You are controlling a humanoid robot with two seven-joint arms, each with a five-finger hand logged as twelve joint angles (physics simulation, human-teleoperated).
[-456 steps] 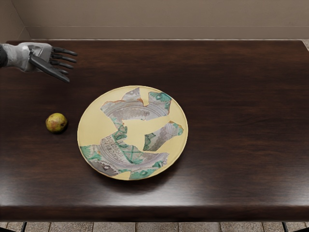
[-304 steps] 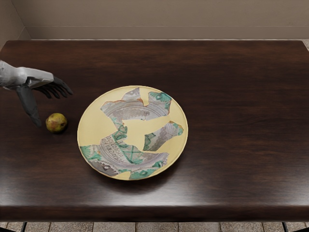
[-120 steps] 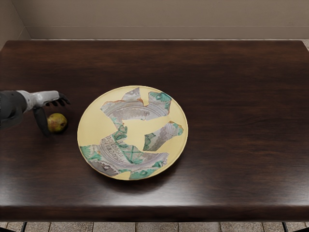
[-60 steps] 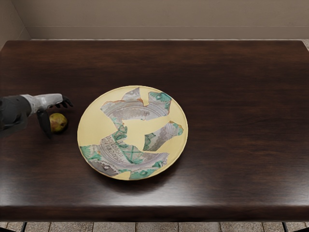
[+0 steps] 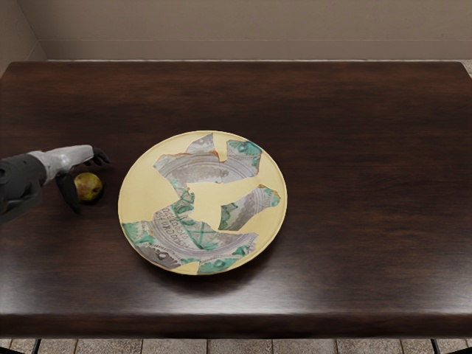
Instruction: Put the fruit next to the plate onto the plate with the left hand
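**benchbot:** Where's your left hand (image 5: pixel 77 164) at right now? Got the fruit (image 5: pixel 89 186) yet?

**me:** Not that I can see. The fruit sits on the table (image 5: pixel 369 110), just beside the plate (image 5: pixel 140 193) on its left, with a thin strip of dark wood between them. My hand is low and cupped around it. The thumb (image 5: pixel 70 195) hangs down on the fruit's left side, and the fingers (image 5: pixel 97 155) curl over its far side. So it's a narrow, half-closed pose with the fruit in the gap and nothing squeezed yet. I can't tell if the thumb actually touches the skin.

**benchbot:** Why come in from that side?

**me:** My arm enters from the left edge, so the plate side of the fruit is free. I reckon that's the point: once I pinch it, I can carry it right and over the rim with nothing in the way. It's also small and round, so I want a digit on 2 opposite sides before I lift, otherwise it'll likely roll off.

**benchbot:** Other arm?

**me:** Not in the shot at all. It's a 1-hand job anyway.

**benchbot:** How far along, then?

**me:** Early, I'd say. The grasp isn't closed, and the lift and the drop on the plate are both left to do.
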